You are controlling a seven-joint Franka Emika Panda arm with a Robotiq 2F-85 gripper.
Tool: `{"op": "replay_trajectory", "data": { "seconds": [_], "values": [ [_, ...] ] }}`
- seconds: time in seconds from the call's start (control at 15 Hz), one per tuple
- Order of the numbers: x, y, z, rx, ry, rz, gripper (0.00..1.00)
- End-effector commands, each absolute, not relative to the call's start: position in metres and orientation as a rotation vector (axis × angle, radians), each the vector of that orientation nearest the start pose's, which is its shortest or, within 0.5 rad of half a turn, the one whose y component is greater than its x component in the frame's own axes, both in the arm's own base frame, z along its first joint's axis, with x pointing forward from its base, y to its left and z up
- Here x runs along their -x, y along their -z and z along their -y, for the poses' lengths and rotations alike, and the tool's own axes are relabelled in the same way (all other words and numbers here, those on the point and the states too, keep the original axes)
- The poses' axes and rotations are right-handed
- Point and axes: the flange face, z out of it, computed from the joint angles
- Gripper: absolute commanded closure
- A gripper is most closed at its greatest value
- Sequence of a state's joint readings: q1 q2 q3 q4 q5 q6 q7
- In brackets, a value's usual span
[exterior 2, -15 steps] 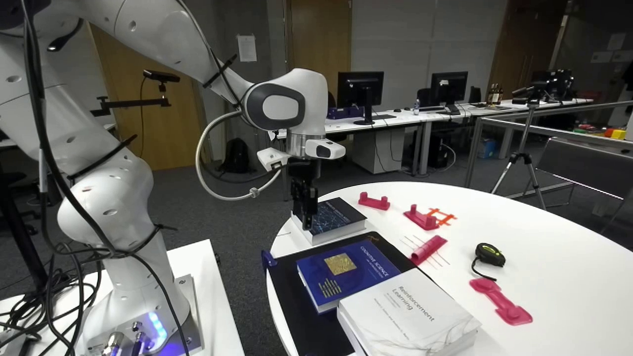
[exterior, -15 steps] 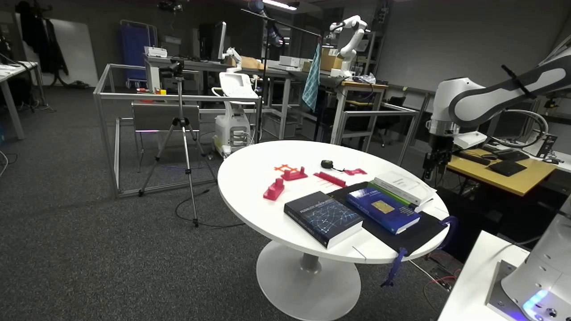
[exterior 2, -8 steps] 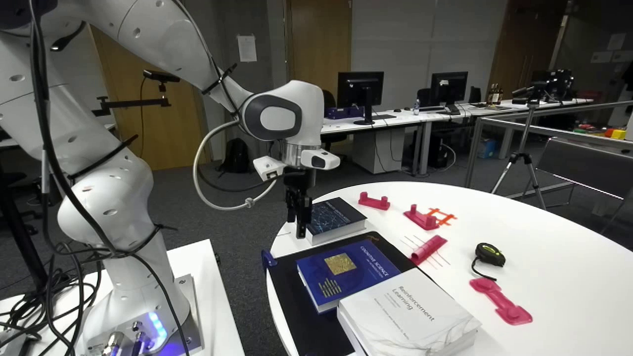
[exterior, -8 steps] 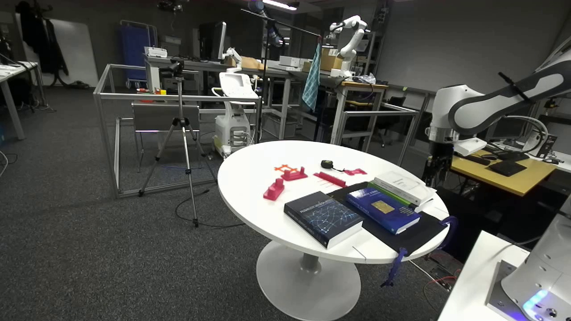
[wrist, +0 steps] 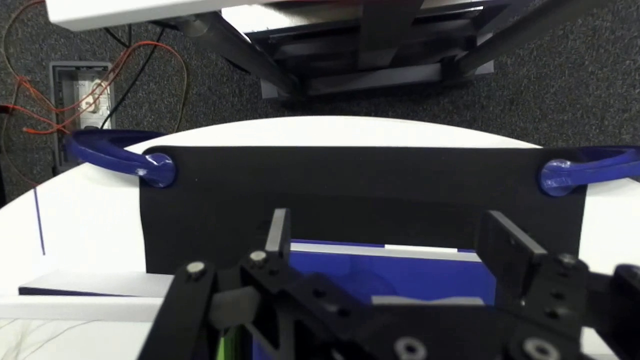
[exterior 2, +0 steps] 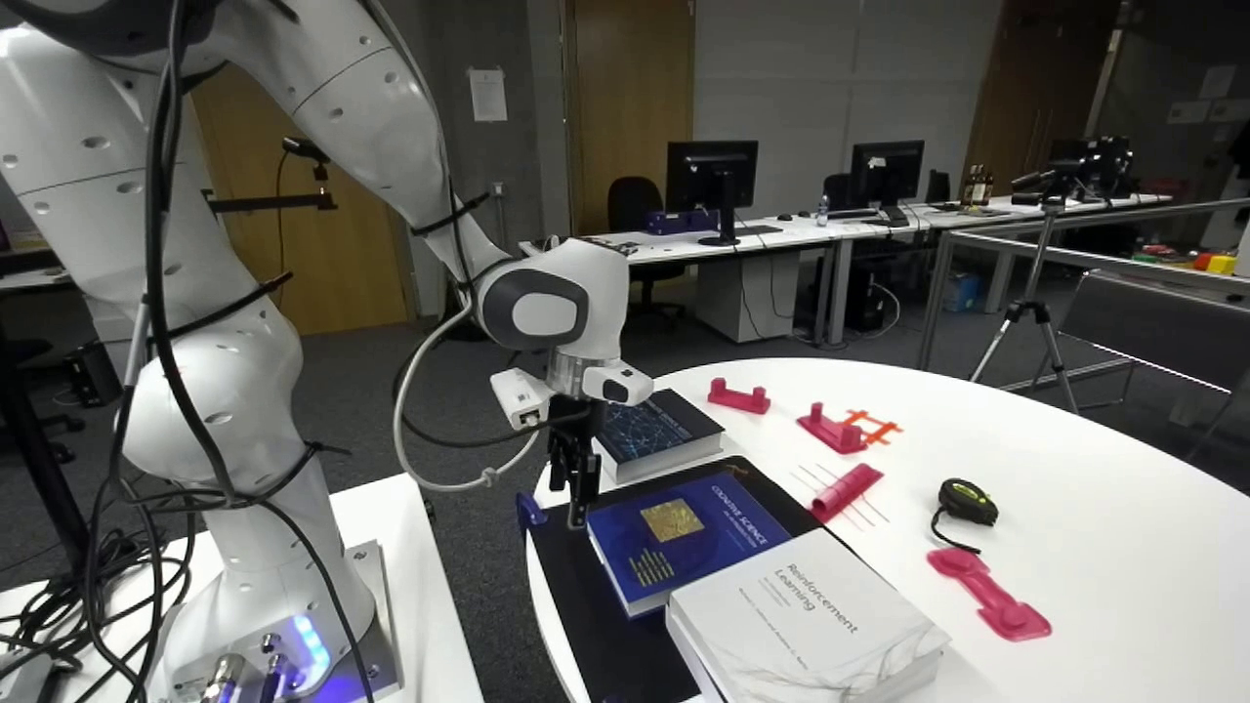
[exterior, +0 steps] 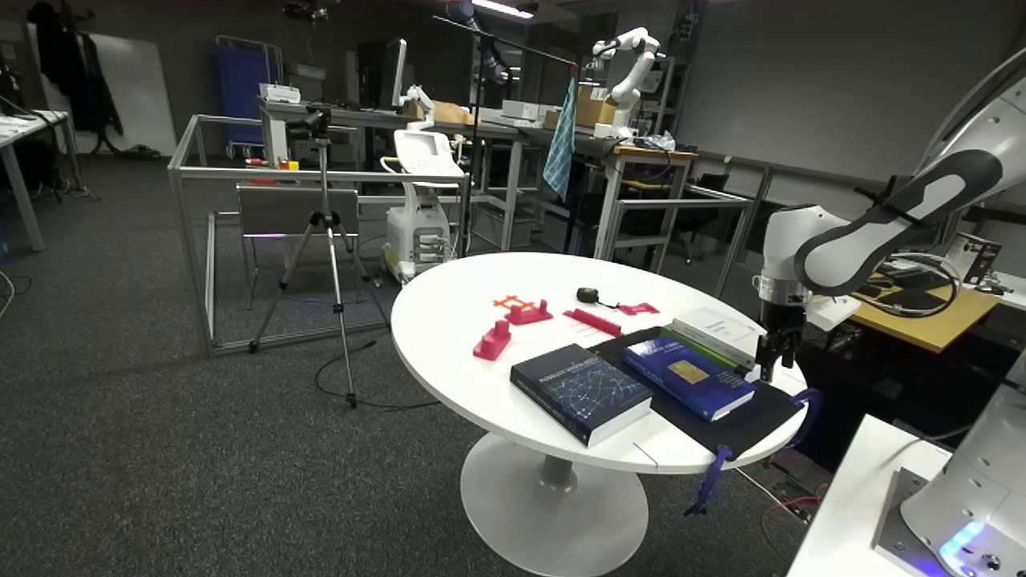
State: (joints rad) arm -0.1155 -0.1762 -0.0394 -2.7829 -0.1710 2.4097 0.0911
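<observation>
Wrist view shows 2 fingers (wrist: 510,260) spread wide, blue book (wrist: 425,275) visible between them.

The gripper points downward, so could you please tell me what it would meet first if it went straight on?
Probably the black mat: the gripper hangs open above it, close to the blue book. Depth is unclear, so the book's edge might come first.

On the round white desk (exterior: 442,316) lies a black mat (wrist: 360,175). Just beside the mat sits a thick dark textbook (exterior: 579,386); near the mat, a magenta half-cylinder (exterior 2: 848,493) with thin strands; farther from it, two magenta two-post brackets (exterior 2: 738,398), an orange lattice (exterior 2: 874,427), a tape measure (exterior 2: 968,502) and a magenta dumbbell-shaped plate (exterior 2: 986,591).
</observation>
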Motion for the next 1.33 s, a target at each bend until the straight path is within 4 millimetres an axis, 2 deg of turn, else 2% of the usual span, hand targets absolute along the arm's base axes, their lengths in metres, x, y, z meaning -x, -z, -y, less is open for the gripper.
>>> {"op": "replay_trajectory", "data": {
  "seconds": [0.0, 0.2, 0.33, 0.6, 0.8, 1.27],
  "values": [
    [-0.366, -0.222, 0.050, 3.218, -0.203, -0.093, 0.00],
    [-0.370, -0.205, 0.046, 3.216, -0.152, -0.069, 0.00],
    [-0.366, -0.195, 0.045, 3.213, -0.198, -0.078, 0.00],
    [-0.364, -0.192, 0.046, 3.202, -0.241, -0.092, 0.00],
    [-0.368, -0.192, 0.046, 3.197, -0.192, -0.092, 0.00],
    [-0.367, -0.166, 0.044, 3.196, -0.198, -0.082, 0.00]
  ]
}}
